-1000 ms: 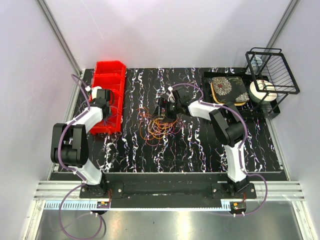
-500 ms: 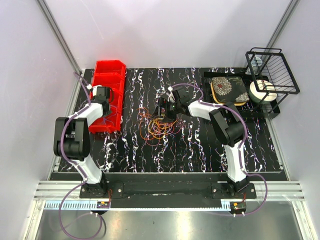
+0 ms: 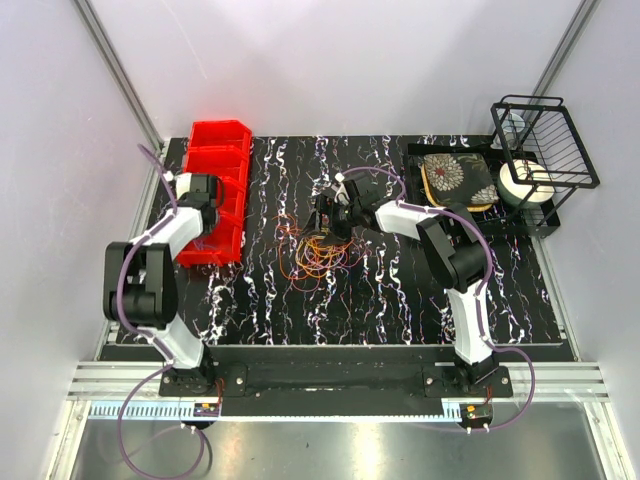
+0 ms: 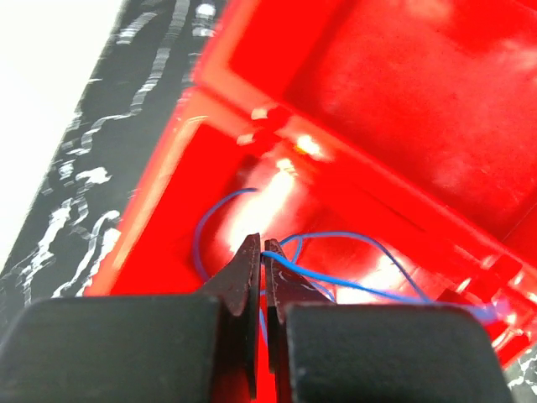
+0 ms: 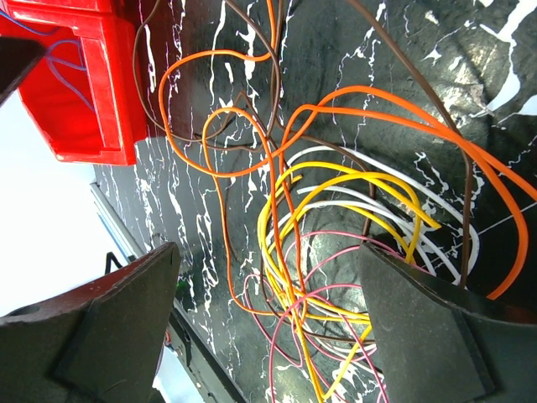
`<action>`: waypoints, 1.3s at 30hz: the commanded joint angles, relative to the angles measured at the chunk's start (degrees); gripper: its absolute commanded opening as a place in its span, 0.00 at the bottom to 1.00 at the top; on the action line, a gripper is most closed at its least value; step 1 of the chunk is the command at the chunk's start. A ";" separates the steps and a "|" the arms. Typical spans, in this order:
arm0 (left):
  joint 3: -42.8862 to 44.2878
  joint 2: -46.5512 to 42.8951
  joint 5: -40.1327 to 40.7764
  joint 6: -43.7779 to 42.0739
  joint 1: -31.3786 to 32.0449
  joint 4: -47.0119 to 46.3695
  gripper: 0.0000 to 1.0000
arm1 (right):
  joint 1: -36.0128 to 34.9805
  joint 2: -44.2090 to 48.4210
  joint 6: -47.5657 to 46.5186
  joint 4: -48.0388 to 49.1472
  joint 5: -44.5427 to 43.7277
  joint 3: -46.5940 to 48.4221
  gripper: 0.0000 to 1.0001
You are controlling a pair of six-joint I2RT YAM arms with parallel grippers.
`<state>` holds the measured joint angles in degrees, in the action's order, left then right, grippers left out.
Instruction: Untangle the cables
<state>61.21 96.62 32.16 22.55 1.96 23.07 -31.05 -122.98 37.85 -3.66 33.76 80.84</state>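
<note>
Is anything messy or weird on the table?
Yes. The cables lie in a knotted heap in the middle of the table, with orange, yellow, white and pink loops crossing each other. One blue wire sits apart in the red bin, pinched by the left gripper.

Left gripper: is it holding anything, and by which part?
A blue wire, pinched between the shut tips of the left gripper partway along its length, with loops trailing either side, over the red bin.

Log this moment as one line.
left gripper shut on blue cable in red bin | right gripper open over cable tangle | untangling not yet done
</note>
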 commanded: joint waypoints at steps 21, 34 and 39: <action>5.76 2.62 2.55 8.74 0.33 15.25 0.53 | 0.02 -1.91 0.56 2.25 0.52 -0.59 0.93; 9.54 -14.59 3.26 11.20 2.88 21.49 0.84 | 0.02 -2.35 1.88 5.42 1.57 -1.03 0.93; 8.93 -20.32 2.12 10.24 4.72 20.79 0.84 | 0.02 -2.00 2.06 5.68 1.31 -1.12 0.93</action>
<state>68.69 80.16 34.28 32.73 5.34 43.66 -31.00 -124.03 39.77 0.67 35.33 80.51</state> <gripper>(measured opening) 0.842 0.929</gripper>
